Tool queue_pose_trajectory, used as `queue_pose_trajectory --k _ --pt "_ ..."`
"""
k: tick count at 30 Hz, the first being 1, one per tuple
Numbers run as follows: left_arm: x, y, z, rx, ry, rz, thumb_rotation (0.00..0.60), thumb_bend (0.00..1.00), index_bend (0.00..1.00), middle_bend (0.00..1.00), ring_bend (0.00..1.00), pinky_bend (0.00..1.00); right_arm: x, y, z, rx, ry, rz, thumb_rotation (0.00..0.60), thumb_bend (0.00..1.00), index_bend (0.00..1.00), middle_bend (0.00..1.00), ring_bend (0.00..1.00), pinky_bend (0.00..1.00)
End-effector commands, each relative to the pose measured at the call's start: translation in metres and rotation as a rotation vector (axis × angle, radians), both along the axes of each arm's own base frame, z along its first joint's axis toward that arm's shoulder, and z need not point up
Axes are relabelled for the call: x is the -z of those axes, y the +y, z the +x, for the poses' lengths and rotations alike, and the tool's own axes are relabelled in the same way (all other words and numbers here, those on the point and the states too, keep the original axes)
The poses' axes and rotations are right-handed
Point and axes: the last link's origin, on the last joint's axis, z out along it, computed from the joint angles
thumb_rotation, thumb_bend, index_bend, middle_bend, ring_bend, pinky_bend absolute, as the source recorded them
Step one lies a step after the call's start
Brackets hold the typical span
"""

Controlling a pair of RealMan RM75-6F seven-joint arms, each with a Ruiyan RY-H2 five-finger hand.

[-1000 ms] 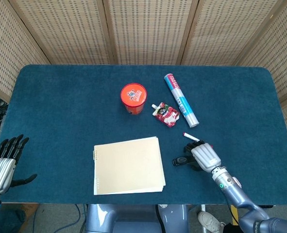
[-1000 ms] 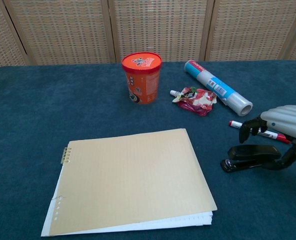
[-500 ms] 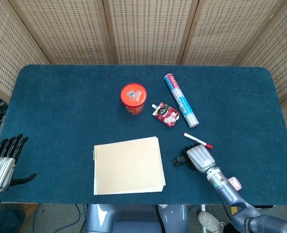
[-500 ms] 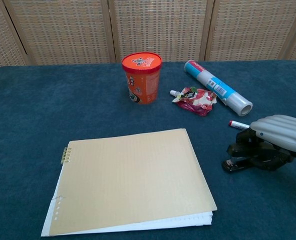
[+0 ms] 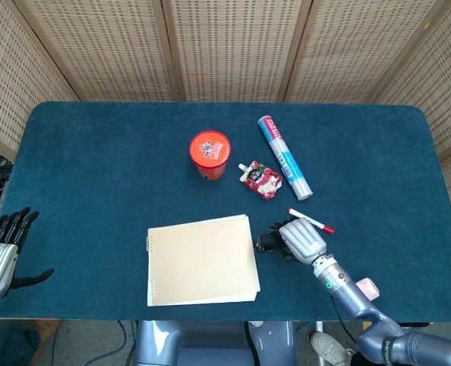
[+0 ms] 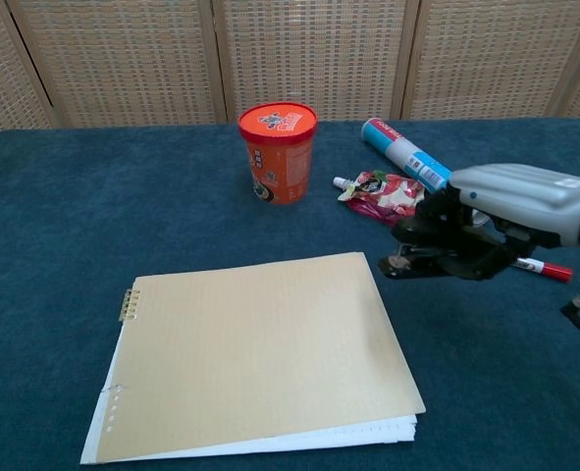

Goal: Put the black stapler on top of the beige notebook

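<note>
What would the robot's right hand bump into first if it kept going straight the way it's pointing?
Probably the orange cup; the right hand, holding the black stapler, points that way, though it looks raised.

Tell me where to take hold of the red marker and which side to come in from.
Grip the red marker across its white barrel, near the middle, coming from above. It lies flat on the table, so only the top and long sides are free. The right hand, holding the black stapler, crowds its near side, so approaching from the far side, toward the tube, looks clearer.
</note>
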Motion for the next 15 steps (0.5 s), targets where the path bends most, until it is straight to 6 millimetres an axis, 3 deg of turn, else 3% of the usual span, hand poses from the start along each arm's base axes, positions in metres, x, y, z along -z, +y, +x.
queue_pose_trajectory --k 1,8,15 --pt "-0.001 0.001 -0.001 -0.005 -0.004 -0.002 0.600 0.00 0.00 0.00 0.00 0.00 -0.002 -0.011 0.039 -0.069 -0.007 -0.020 0.600 0.61 0.59 0.63 0.57 0.49" --pt "-0.004 0.004 -0.004 -0.017 -0.022 -0.009 0.600 0.00 0.00 0.00 0.00 0.00 0.031 -0.024 0.092 -0.186 0.034 -0.032 0.600 0.61 0.60 0.64 0.57 0.49" --pt "-0.005 0.007 -0.007 -0.031 -0.031 -0.012 0.600 0.00 0.00 0.00 0.00 0.00 0.064 -0.021 0.115 -0.266 0.060 -0.004 0.600 0.61 0.60 0.64 0.58 0.49"
